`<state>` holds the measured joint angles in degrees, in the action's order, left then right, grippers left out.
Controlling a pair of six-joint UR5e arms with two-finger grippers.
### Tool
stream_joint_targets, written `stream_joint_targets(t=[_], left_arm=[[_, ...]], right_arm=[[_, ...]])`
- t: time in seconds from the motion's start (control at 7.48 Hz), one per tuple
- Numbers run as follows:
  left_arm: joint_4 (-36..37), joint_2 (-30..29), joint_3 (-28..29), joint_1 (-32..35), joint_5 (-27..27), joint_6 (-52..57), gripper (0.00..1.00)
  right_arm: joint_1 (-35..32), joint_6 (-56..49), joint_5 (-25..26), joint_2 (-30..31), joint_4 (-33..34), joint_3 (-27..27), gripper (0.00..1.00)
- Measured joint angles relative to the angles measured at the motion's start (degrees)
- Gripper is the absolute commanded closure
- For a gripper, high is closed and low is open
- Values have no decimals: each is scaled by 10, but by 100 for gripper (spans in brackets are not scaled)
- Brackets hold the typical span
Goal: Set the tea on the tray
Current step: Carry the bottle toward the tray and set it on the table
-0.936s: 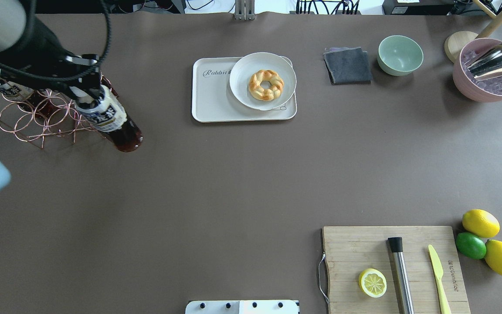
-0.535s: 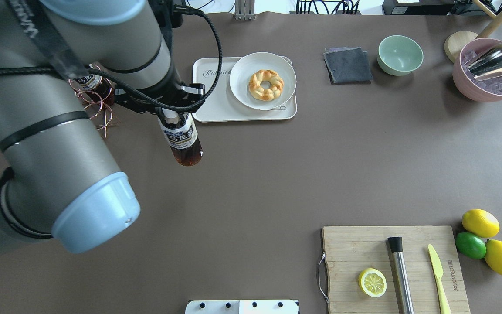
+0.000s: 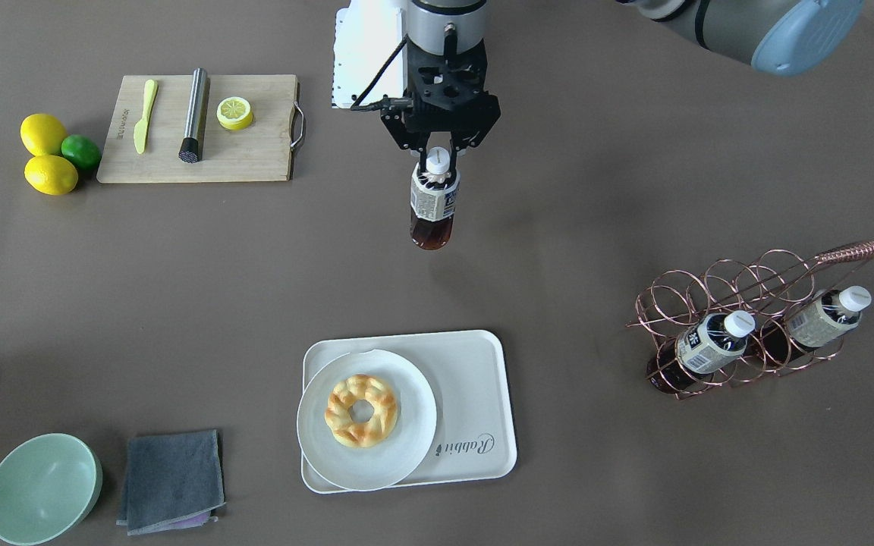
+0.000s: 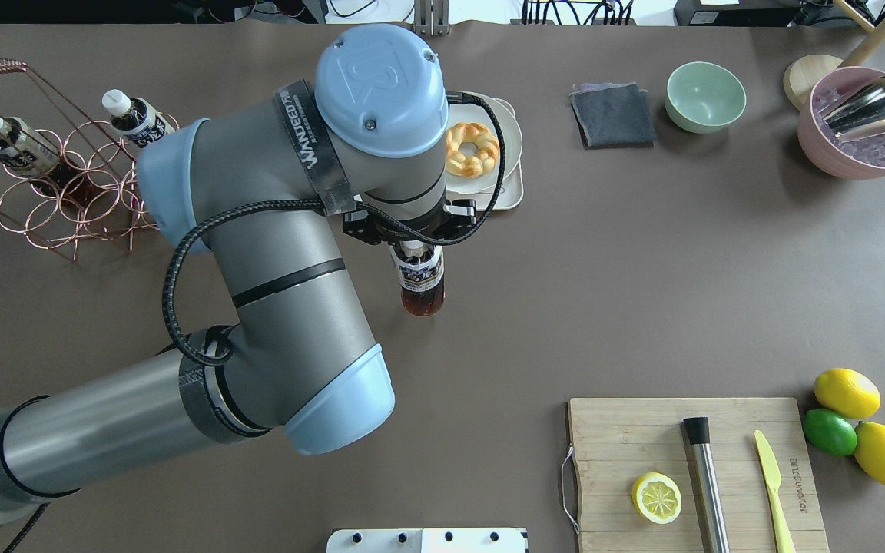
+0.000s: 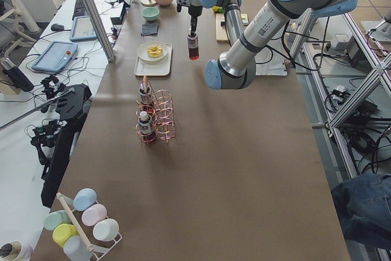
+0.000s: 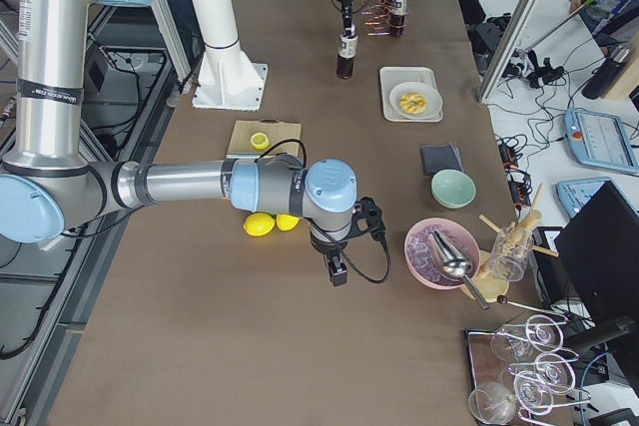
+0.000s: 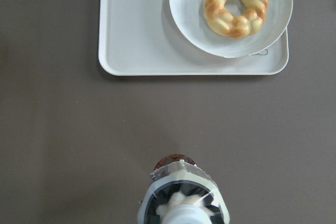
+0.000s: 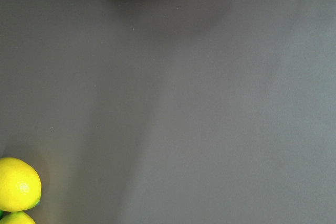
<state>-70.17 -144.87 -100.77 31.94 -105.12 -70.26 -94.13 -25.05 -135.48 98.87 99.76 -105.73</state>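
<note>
My left gripper (image 3: 435, 154) is shut on the white cap of a tea bottle (image 3: 432, 205) and holds it upright above the brown table, on the robot's side of the tray (image 3: 475, 394). From overhead the bottle (image 4: 420, 278) hangs just below the gripper (image 4: 412, 246), and my arm hides most of the tray (image 4: 515, 196). The left wrist view shows the bottle (image 7: 181, 198) from above and the tray (image 7: 136, 35) ahead of it, its left half bare. My right gripper (image 6: 337, 272) shows only in the exterior right view; I cannot tell whether it is open.
A white plate (image 3: 407, 447) with a braided pastry (image 3: 361, 409) fills the tray's other half. A copper wire rack (image 3: 756, 303) holds two more tea bottles (image 3: 706, 341). A cutting board (image 3: 255, 163), lemons (image 3: 42, 133), green bowl (image 3: 39, 485) and grey cloth (image 3: 173, 478) lie elsewhere.
My left arm has carried the bottle from the wire rack rightward across the table to a spot in front of the tray. The bottle has stayed in the gripper.
</note>
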Motion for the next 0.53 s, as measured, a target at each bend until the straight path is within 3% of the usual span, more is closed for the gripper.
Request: stream_joint_targets(t=[0.53], left_arm=[[-20, -1, 24, -11, 3, -6, 100]], right_arm=[[0, 0, -6, -1, -1, 0, 0]])
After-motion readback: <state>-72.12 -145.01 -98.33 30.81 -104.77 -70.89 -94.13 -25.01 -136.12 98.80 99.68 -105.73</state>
